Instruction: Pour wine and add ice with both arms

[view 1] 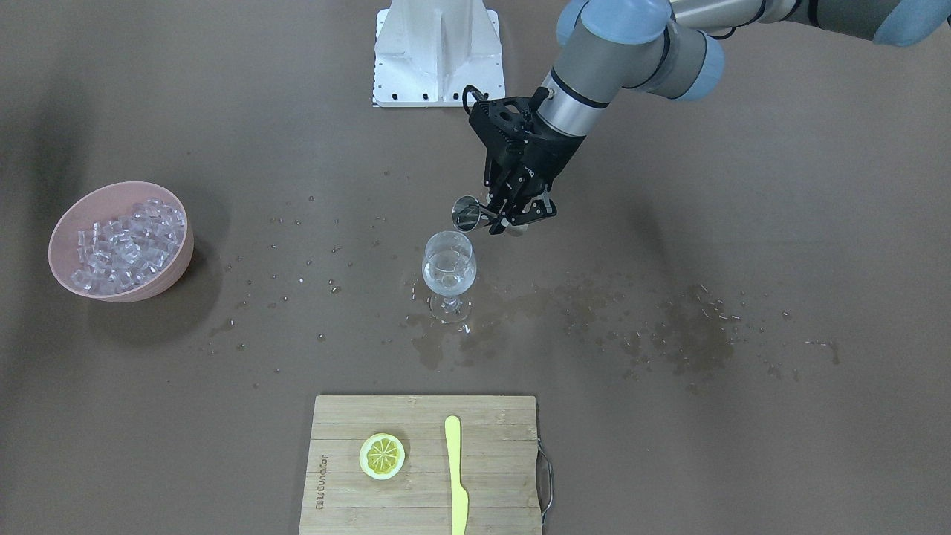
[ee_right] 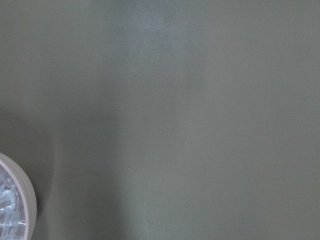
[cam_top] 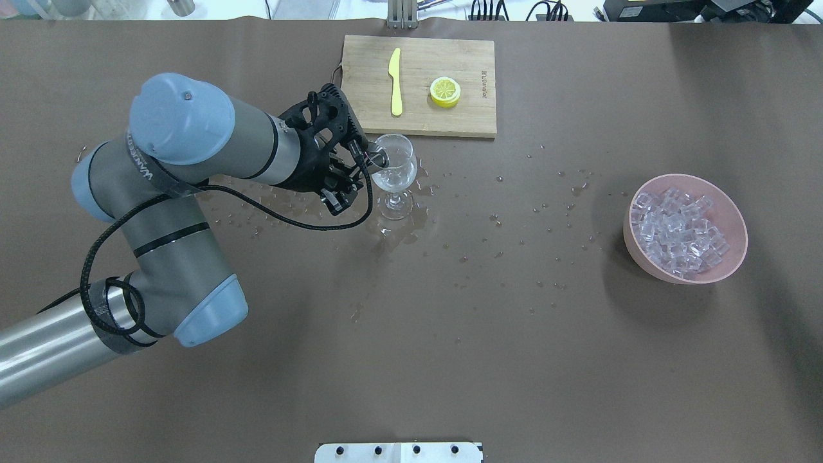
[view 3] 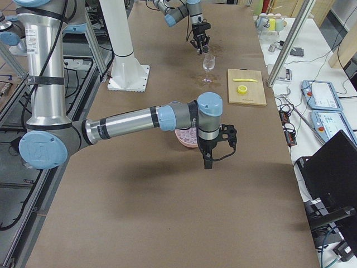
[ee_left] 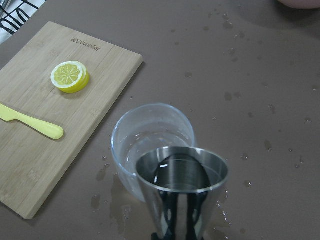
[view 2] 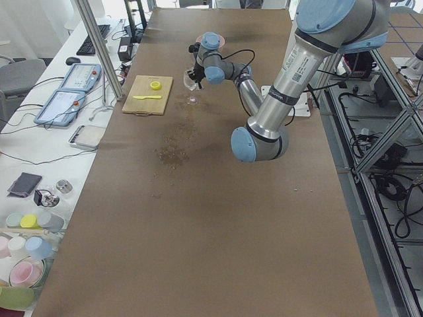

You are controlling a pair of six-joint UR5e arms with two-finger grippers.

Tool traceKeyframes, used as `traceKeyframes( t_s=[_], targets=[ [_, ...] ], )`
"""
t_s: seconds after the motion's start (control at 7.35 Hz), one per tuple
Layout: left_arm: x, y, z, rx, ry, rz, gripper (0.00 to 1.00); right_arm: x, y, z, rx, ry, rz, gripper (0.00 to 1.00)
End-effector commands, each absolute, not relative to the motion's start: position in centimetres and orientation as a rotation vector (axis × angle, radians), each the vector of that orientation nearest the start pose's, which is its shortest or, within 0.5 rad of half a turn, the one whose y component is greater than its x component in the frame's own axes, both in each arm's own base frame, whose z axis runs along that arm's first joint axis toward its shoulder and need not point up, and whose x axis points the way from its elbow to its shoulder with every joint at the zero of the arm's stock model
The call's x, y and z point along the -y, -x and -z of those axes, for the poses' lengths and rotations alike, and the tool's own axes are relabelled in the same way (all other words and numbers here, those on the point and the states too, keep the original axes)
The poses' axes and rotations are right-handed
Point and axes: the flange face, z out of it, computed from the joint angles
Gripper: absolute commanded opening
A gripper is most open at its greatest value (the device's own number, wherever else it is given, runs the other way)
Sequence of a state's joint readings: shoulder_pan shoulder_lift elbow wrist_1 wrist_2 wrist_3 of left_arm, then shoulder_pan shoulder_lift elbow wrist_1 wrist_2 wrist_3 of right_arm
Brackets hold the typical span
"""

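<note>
Left fingers [view 1: 507, 202] clamped on small polished steel measuring cup [view 1: 466, 212]. Cup tipped on its side, mouth just above rim of clear stemmed wine glass [view 1: 449, 256]. Wine [view 1: 448, 276]: clear liquid, sitting in the glass's bowl. Glass upright on brown table [view 1: 743, 186], wet patches round its foot. Ice [view 1: 126, 241] heaped in pink bowl [view 1: 178, 261], well apart from glass. Right fingers [view 3: 207, 161] point down just beside that bowl; apart or together, cannot tell.

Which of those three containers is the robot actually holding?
The small steel cup, tipped toward the wine glass in the left gripper; the pink bowl sits apart.
</note>
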State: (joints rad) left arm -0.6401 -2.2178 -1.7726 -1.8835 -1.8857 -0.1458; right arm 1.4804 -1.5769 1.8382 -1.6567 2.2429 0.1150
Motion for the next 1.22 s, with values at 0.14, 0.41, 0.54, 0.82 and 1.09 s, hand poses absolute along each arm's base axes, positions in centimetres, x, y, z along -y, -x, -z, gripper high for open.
traceKeyframes(
  t_s=[0.14,0.41,0.54,0.82,1.09],
  targets=[
    [46.7,-45.6,-14.1,-0.820,-0.810,-0.879,0.00,49.2,-2.7,-54.6,0.685,-0.098,0.035,1.00],
    [46.5,-45.4,-12.6,-0.790,-0.766,-0.889,0.00,49.2,-2.7,-54.6,0.686,-0.096,0.029,1.00],
    [46.6,-45.5,-12.8,-0.785,-0.753,-0.890,0.00,49.2,-2.7,-54.6,0.686,-0.096,0.029,1.00],
    [46.7,-45.6,-13.1,-0.767,-0.723,-0.890,0.00,49.3,-2.7,-54.6,0.685,-0.095,0.029,1.00],
    [46.8,-45.7,-11.9,-0.749,-0.699,-0.904,0.00,49.3,-2.7,-54.6,0.685,-0.095,0.029,1.00]
  ],
)
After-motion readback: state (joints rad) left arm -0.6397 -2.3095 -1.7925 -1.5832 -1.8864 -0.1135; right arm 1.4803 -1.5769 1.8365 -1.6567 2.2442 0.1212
